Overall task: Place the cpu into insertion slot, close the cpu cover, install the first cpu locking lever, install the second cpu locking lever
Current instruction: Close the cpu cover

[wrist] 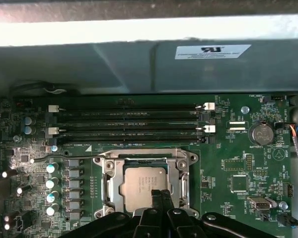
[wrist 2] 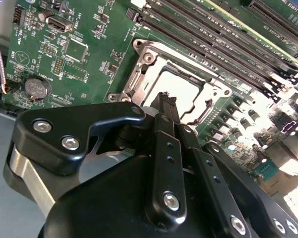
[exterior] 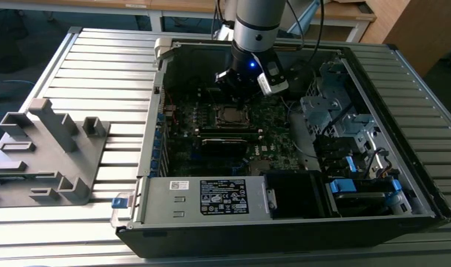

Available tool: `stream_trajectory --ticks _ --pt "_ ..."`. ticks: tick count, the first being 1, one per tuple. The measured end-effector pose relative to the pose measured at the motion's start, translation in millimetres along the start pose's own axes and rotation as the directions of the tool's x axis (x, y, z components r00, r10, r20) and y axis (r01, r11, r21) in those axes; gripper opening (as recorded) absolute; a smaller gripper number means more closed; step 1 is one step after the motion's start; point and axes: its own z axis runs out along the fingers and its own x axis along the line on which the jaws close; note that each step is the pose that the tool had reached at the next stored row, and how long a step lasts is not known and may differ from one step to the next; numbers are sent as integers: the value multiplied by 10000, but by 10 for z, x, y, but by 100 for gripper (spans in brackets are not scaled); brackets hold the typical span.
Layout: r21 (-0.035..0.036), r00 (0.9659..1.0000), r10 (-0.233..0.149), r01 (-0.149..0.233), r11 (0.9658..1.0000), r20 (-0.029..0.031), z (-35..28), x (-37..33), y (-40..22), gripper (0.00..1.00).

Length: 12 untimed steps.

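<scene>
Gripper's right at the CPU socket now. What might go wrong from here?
1. The gripper, fingertips together, sits at the edge of the small square silvery-topped cpu seated inside the thin silvery metal cover frame. A slightly off descent might scrape the chip's top or catch the frame.
2. Small upright capacitors and long black memory slots crowd the socket, so a sideways sweep could clip them.

Little print can be read. A printed label (exterior: 223,196) sits on the grey metal box (exterior: 160,206) in the exterior view, type too small to make out. A white sticker (wrist: 212,51) on the grey case wall (wrist: 114,64) in the first wrist view carries one dark blurred mark. Fine white lettering is scattered over the green board (wrist: 228,148) in both wrist views, mostly unreadable.
</scene>
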Motion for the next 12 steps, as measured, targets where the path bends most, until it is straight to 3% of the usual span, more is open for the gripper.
stream_trajectory --ticks 6,12 --pt "-3 10000 -1 1 10000 1 18 76 -3 10" --pt "-2 10000 -1 1 10000 2 57 101 -7 10"
